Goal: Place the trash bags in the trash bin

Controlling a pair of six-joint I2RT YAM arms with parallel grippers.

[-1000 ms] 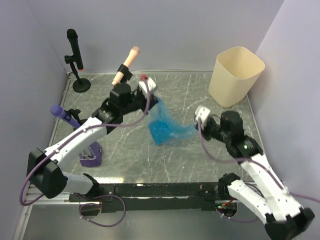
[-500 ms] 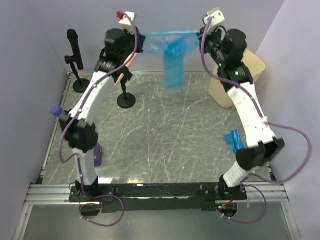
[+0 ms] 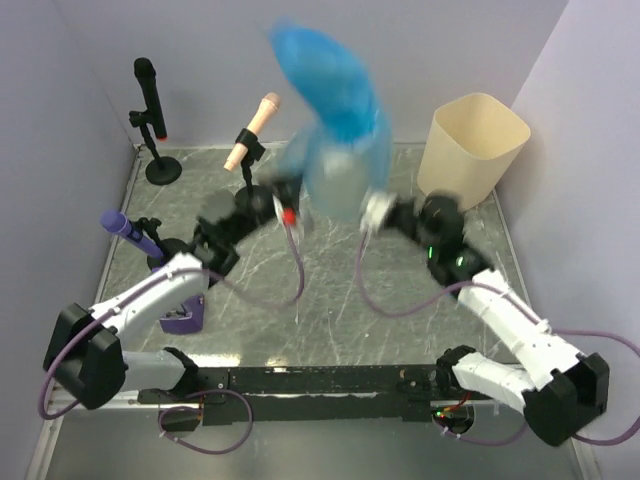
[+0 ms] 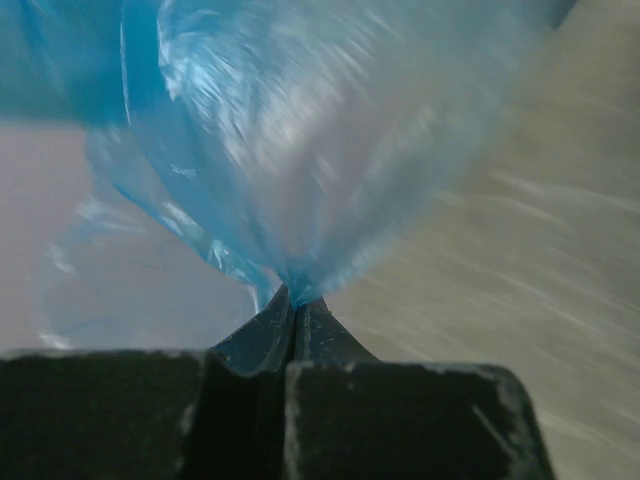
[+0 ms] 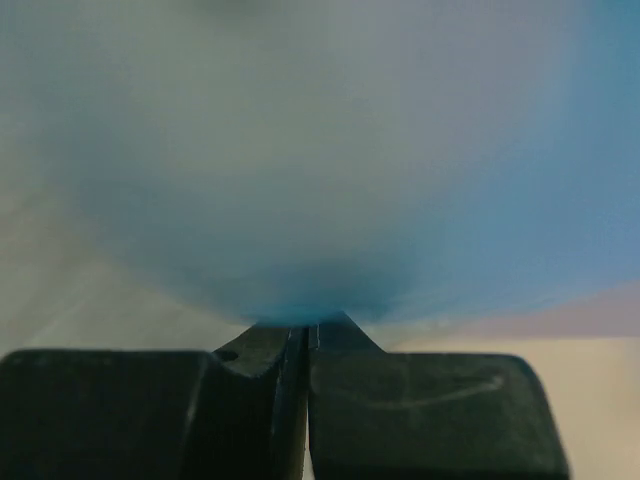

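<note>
Trash bag [image 3: 335, 110]: translucent blue, puffy, blurred.

Lab test booth: plain lilac walls [image 3: 450, 40], marbled tabletop [image 3: 330, 320].

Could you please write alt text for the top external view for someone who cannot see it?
A blurred blue trash bag billows between the left claw and right claw, both shut on it, above a marbled table. A cream trash bin stands far right.

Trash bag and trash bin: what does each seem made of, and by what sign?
Trash bag: thin translucent blue plastic film, glossy; it billows and wrinkles. Trash bin: probably rigid cream plastic, smooth and matte, with an even moulded rim.
</note>
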